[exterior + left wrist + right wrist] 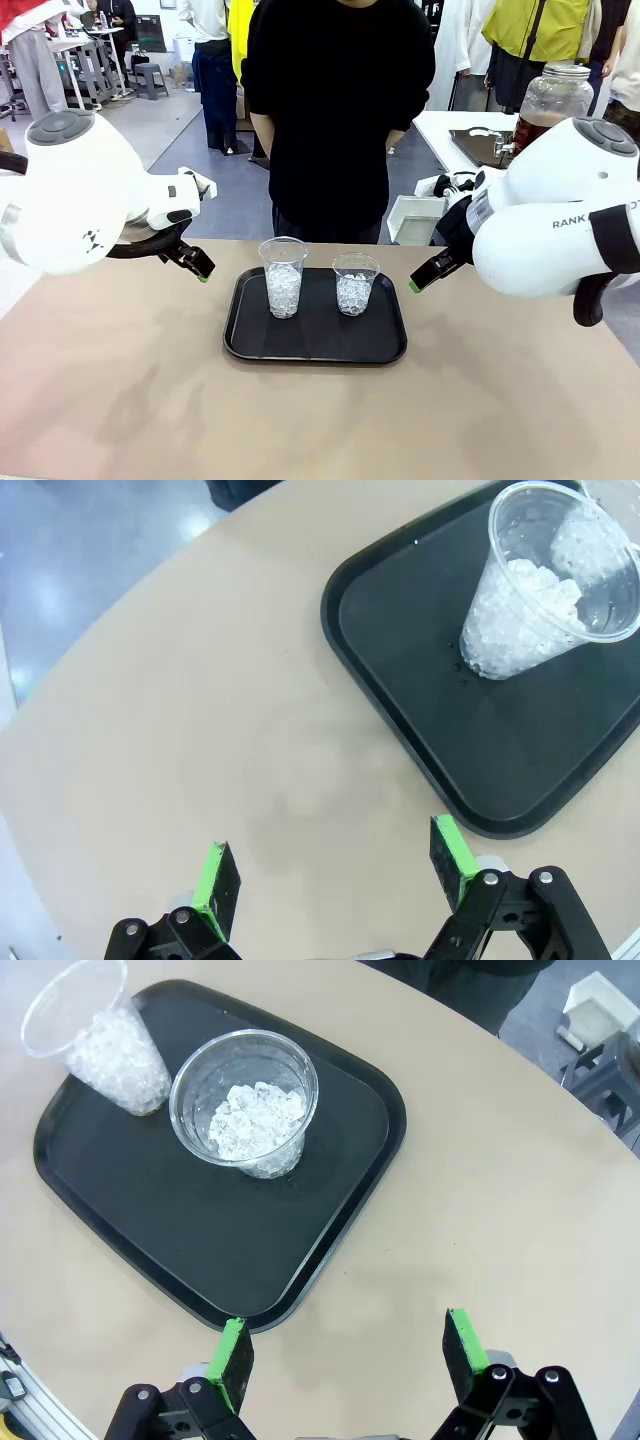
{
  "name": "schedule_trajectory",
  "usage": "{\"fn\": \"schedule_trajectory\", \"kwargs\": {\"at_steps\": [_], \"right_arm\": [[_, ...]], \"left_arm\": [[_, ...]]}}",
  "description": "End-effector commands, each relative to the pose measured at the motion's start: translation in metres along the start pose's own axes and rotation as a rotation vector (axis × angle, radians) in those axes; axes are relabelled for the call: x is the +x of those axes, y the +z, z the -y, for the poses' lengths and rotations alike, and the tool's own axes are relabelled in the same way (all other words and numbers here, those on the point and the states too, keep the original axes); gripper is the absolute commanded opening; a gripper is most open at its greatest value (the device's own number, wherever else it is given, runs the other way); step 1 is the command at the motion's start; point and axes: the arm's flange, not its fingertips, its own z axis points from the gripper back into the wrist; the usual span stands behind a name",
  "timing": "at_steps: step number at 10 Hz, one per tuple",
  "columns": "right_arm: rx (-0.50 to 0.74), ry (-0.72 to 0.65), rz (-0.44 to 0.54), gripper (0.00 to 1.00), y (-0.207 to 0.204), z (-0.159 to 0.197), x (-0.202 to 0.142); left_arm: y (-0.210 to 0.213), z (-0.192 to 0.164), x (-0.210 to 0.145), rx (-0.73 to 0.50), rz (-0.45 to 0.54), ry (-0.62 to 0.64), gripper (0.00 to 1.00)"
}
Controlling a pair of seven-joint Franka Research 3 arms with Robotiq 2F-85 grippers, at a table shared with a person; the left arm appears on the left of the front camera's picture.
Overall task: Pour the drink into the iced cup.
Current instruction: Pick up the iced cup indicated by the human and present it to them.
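the black tray [315,342] is sitting on the table [120,400]. a tall cup [283,280] and a short cup [355,285], both holding ice, are standing on it. the left gripper [336,858] is hanging just left of the tray, fingers wide apart, holding nothing. the right gripper [348,1342] is doing the same just right of it. the brown drink [530,133] is sitting in a glass jar [555,95] far behind the tray, and the right arm [560,210] is hiding part of it. a person [335,110] is standing behind the tray.
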Motion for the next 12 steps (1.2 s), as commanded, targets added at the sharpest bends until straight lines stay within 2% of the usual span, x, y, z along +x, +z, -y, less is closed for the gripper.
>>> {"fn": "schedule_trajectory", "kwargs": {"at_steps": [1,2,4,7,8,9,12], "right_arm": [[-0.003,0.001,0.005,1.0,0.002,0.002,0.0],[0.0,0.0,0.0,1.0,0.0,0.0,0.0],[0.082,-0.016,0.019,1.0,0.033,0.004,0.018],[0.239,-0.117,0.058,1.0,0.086,0.025,0.039],[0.292,-0.162,0.069,1.0,0.099,0.032,0.04],[0.403,-0.219,0.097,1.0,0.111,0.043,0.038],[0.607,-0.38,0.162,1.0,0.112,0.076,0.021]], "left_arm": [[0.001,-0.001,-0.001,0.001,-0.005,-0.001,1.0],[0.0,0.0,0.0,0.0,0.0,0.0,1.0],[0.029,-0.002,0.017,0.008,0.017,0.027,1.0],[0.076,-0.018,0.048,-0.038,0.021,0.112,1.0],[0.085,-0.025,0.056,-0.083,0.017,0.16,1.0],[0.095,-0.034,0.062,-0.179,0.025,0.221,1.0],[0.096,-0.064,0.062,-0.396,0.087,0.376,1.0]]}}
